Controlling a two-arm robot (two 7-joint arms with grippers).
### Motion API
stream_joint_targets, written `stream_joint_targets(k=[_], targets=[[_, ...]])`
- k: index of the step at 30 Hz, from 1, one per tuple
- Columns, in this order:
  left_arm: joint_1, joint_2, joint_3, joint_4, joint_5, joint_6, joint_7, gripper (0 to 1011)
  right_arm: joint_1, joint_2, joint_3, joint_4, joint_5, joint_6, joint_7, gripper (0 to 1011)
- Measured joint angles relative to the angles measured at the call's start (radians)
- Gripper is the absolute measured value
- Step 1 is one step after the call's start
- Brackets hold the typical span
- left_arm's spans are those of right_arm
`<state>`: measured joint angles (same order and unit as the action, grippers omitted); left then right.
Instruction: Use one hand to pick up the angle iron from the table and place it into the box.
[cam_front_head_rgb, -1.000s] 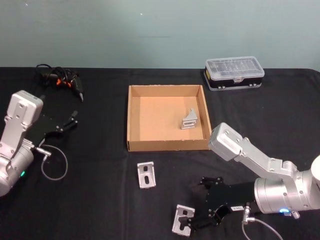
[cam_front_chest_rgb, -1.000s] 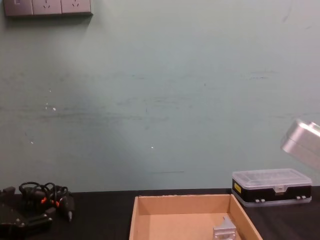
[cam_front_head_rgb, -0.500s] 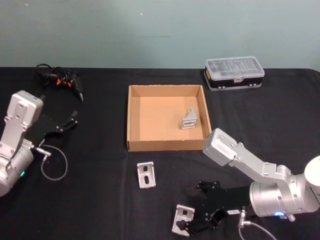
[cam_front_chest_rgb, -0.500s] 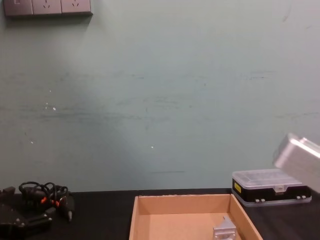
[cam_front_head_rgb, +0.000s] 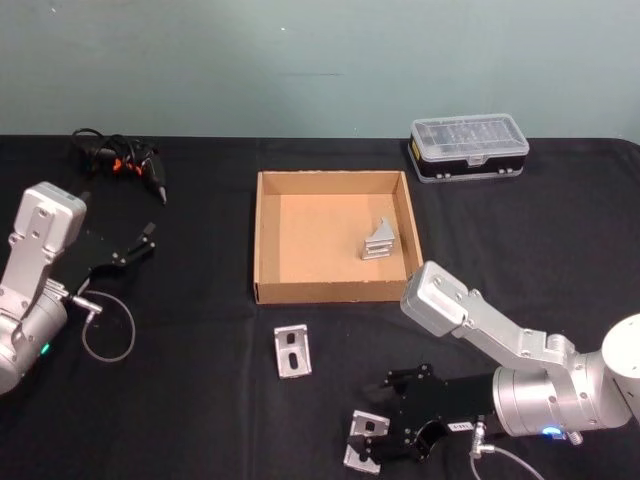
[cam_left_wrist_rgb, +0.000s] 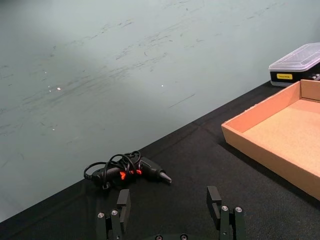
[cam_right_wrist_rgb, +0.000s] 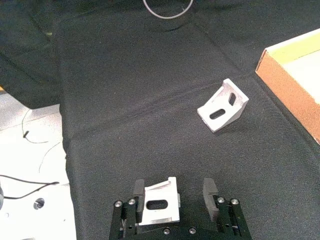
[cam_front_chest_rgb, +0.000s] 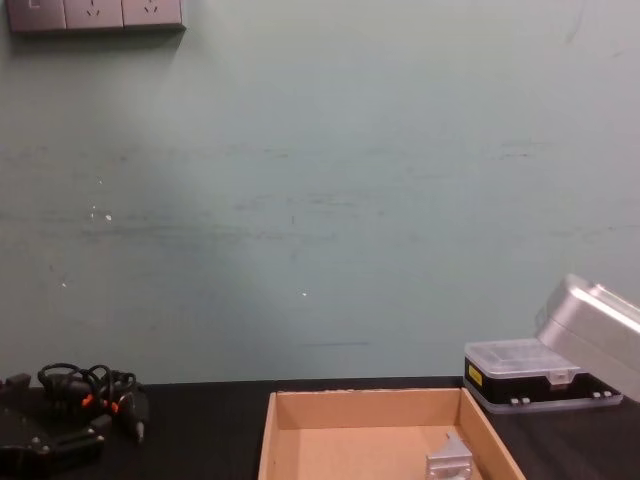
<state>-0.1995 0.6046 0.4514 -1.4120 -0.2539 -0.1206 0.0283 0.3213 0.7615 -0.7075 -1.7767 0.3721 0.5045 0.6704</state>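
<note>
Fingers of the black right tool (cam_front_head_rgb: 388, 418) are held wide apart on either side of a silver slotted angle iron (cam_front_head_rgb: 364, 441), which lies on the matte black table (cam_front_head_rgb: 200, 400) in front of the shallow tan cardboard box (cam_front_head_rgb: 330, 292), towards the robot. A second angle iron (cam_front_head_rgb: 292, 350) lies closer to the box and a third angle iron (cam_front_head_rgb: 378, 240) is seen inside it. The left tool (cam_front_head_rgb: 138, 245) is parked, fingers spread, well left of the box.

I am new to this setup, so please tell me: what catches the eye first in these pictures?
The right end effector, low over the table near its front edge, stands open around one angle iron. Farther back, the tan box holds a second angle iron, and a third angle iron lies just before the box.
</note>
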Motion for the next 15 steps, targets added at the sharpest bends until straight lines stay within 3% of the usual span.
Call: stream_joint_targets(k=[15], targets=[[0.0,0.0,0.0,0.0,0.0,0.0,0.0,1000,-0.005,0.008,-0.004,-0.003,-0.006,-0.01,-0.002,302]])
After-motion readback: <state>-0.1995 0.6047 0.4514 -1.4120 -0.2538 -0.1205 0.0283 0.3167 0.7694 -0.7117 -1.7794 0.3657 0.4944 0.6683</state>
